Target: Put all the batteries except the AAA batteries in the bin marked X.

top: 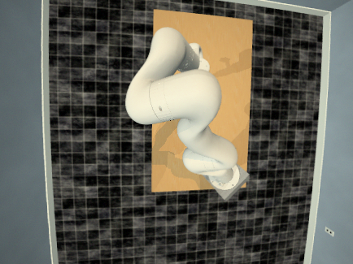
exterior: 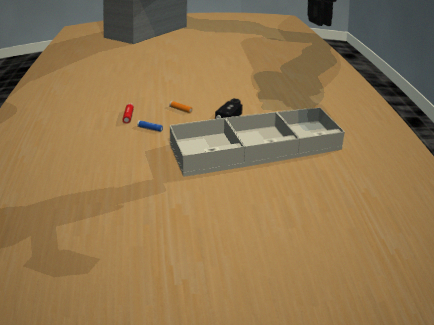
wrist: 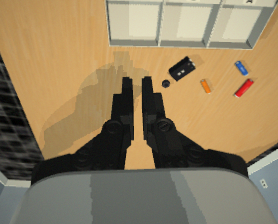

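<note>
wrist view: claw (exterior: 320, 23) (wrist: 137, 90) slightly open, empty; bins (exterior: 212, 162) (wrist: 181, 47) at one o'clock, orange battery (exterior: 180, 107) (wrist: 206, 86) at three.

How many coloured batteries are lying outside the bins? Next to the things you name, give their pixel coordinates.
3, in the exterior view: red battery (exterior: 128, 113) (wrist: 244, 88) farthest left; blue battery (exterior: 150, 126) (wrist: 241, 68) between it and the bins (exterior: 215, 162) (wrist: 180, 47); orange battery (exterior: 180, 107) (wrist: 206, 86) behind blue. Some may be hidden inside the bins.

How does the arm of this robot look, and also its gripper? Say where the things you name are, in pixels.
The arm (top: 183, 95) is glossy off-white, with thick, rounded, tube-like segments, thin seam lines and small dark specks near some joints. The gripper (exterior: 320, 23) (wrist: 137, 90) is black, with angular linkages, round pivots and two narrow, straight fingers. No cable shows on either.
</note>
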You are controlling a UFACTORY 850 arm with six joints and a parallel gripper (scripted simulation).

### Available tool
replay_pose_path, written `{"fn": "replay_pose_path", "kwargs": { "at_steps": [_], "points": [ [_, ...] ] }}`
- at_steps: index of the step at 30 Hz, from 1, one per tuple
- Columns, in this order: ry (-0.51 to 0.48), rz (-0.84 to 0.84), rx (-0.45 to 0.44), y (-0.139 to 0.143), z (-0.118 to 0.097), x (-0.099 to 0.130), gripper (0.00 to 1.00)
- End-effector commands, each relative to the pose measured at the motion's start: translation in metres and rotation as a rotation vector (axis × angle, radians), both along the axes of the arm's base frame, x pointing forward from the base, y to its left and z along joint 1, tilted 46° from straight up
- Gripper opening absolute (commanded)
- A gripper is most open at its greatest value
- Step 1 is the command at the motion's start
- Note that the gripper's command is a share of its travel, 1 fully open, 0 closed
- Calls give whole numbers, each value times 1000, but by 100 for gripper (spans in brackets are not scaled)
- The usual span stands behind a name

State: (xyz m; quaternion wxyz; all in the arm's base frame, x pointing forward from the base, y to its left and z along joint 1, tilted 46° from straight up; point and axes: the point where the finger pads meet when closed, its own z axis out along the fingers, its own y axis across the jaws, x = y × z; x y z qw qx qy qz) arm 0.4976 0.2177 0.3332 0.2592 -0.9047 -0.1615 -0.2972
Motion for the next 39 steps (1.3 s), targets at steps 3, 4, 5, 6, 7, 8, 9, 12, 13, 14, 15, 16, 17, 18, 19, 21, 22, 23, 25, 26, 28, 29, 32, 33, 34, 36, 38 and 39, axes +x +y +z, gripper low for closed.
{"fn": "replay_pose_path", "kwargs": {
  "at_steps": [3, 4, 5, 6, 7, 8, 9, 12, 13, 14, 15, 16, 17, 18, 19, 21, 22, 23, 25, 26, 28, 29, 32, 33, 34, 36, 38, 39],
  "points": [
    [2, 1, 0, -1, 2, 0, 7],
    [2, 1, 0, -1, 2, 0, 7],
    [30, -33, 23, -5, -6, 1, 28],
    [59, -68, 45, -9, -13, 2, 28],
    [87, -102, 68, -13, -20, 3, 28],
    [104, -123, 82, -17, -27, 4, 28],
    [118, -140, 93, -21, -34, 5, 28],
    [163, -195, 129, -33, -56, 8, 28],
    [163, -195, 129, -37, -63, 9, 28],
    [163, -195, 129, -41, -70, 10, 28],
    [163, -195, 129, -45, -78, 11, 28],
    [163, -195, 129, -49, -85, 12, 28],
    [163, -195, 129, -54, -92, 14, 28],
    [163, -195, 129, -58, -99, 15, 28],
    [163, -195, 129, -58, -99, 15, 28],
    [163, -195, 129, -62, -106, 16, 28],
    [163, -195, 129, -66, -114, 17, 28],
    [163, -195, 129, -70, -121, 18, 28],
    [163, -195, 129, -78, -135, 20, 28],
    [163, -195, 129, -82, -142, 21, 28],
    [163, -195, 129, -90, -157, 23, 28],
    [163, -195, 129, -94, -164, 24, 28],
    [163, -195, 129, -107, -186, 27, 28],
    [163, -195, 128, -111, -193, 28, 28],
    [163, -195, 128, -115, -200, 29, 28],
    [163, -195, 128, -119, -207, 30, 28],
    [163, -195, 128, -123, -214, 31, 28],
    [163, -195, 128, -127, -222, 32, 28]
  ]
}}
